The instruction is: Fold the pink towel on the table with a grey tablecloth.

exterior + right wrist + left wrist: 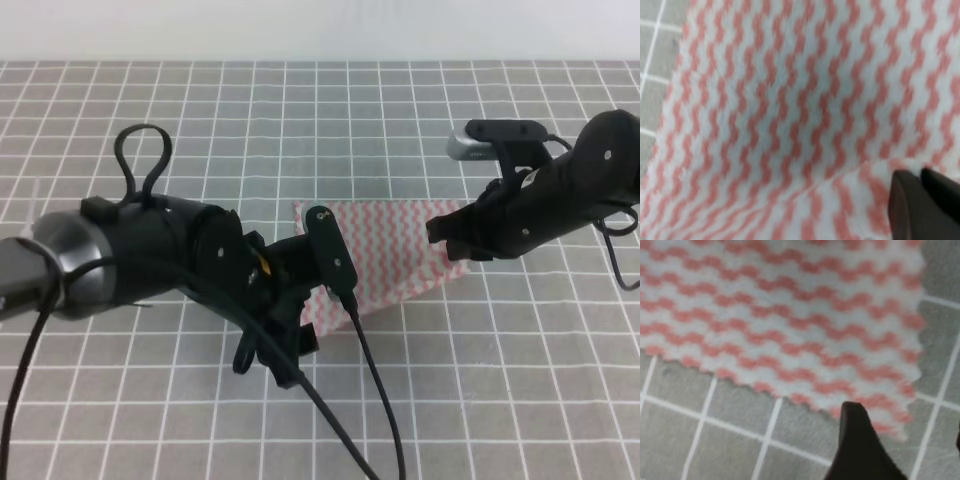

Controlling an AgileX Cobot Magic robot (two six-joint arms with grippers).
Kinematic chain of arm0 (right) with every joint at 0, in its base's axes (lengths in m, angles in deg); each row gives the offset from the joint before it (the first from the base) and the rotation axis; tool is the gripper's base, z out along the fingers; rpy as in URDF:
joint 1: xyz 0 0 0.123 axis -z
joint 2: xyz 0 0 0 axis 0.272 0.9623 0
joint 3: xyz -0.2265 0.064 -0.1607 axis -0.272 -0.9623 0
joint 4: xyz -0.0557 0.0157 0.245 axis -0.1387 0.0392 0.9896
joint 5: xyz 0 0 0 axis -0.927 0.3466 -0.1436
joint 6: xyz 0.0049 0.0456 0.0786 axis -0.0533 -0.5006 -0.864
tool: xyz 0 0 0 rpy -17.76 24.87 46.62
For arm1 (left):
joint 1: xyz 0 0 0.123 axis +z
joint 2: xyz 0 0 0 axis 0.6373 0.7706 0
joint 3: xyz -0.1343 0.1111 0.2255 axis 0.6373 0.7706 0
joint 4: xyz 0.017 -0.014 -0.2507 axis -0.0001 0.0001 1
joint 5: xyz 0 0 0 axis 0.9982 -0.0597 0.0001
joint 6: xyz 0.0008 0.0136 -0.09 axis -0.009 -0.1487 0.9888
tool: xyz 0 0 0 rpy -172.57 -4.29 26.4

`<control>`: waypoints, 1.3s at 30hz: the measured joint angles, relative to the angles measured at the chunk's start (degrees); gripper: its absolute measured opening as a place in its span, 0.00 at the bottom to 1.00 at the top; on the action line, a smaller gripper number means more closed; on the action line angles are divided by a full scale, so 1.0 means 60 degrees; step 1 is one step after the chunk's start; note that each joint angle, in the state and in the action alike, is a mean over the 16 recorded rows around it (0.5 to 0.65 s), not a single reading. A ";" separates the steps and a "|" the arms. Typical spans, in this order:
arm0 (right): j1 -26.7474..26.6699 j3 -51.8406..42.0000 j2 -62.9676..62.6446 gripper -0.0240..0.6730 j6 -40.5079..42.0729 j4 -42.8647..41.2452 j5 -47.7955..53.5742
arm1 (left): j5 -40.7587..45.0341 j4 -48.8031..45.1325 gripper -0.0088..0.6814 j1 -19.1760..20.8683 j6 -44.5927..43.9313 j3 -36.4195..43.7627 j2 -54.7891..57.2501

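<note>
Reaching in from the near left, the left end effector hovers over the pink towel's near-left corner; its fingers stand apart, one dark tip over the pinked edge. The towel lies mid-desk on the grey gridded cloth. Farther right, the right end effector is pinched shut on the towel's right corner, fabric bunched at its fingertips.

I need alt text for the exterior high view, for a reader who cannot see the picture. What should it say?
Two black robot arms reach from left and right over a pink towel with wavy stripes, lying on the table with a grey tablecloth printed with a white grid. The left gripper is at the towel's near left corner, the right gripper at its right edge.
</note>
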 joint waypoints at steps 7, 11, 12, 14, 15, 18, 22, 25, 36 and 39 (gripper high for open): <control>0.0002 0.0101 0.0000 0.01 0.0001 -0.0036 -0.0132 | -0.0281 -0.0213 0.57 -0.0168 0.0019 -0.0001 0.0199; 0.0030 0.0134 -0.0012 0.01 -0.0002 -0.0040 -0.0151 | -0.0548 -0.0393 0.58 -0.0246 0.0046 -0.0003 0.0357; 0.0042 0.0138 -0.0024 0.01 -0.0003 -0.0042 -0.0152 | -0.0642 -0.0441 0.58 -0.0253 0.0057 -0.0003 0.0391; 0.0063 0.0140 -0.0024 0.01 -0.0006 -0.0044 -0.0152 | -0.0842 -0.0529 0.58 -0.0260 0.0079 -0.0003 0.0450; 0.0073 0.0140 -0.0024 0.01 -0.0007 -0.0046 -0.0150 | -0.0939 -0.0568 0.58 -0.0261 0.0087 -0.0003 0.0478; 0.0103 0.0140 -0.0024 0.01 -0.0010 -0.0050 -0.0143 | -0.1220 -0.0652 0.58 -0.0260 0.0107 -0.0003 0.0533; 0.0146 0.0140 -0.0048 0.01 -0.0014 -0.0055 -0.0109 | -0.1531 -0.0689 0.58 -0.0260 0.0123 -0.0001 0.0578; 0.0169 0.0140 -0.0060 0.01 -0.0016 -0.0061 -0.0064 | -0.1685 -0.0695 0.57 -0.0260 0.0131 -0.0001 0.0619; 0.0166 0.0140 -0.0024 0.01 -0.0026 -0.0093 0.0118 | -0.1627 -0.0728 0.37 -0.0261 0.0136 -0.0007 0.0786; 0.0164 0.0140 -0.0012 0.01 -0.0030 -0.0104 0.0139 | -0.1597 -0.0801 0.29 -0.0261 0.0131 -0.0007 0.0793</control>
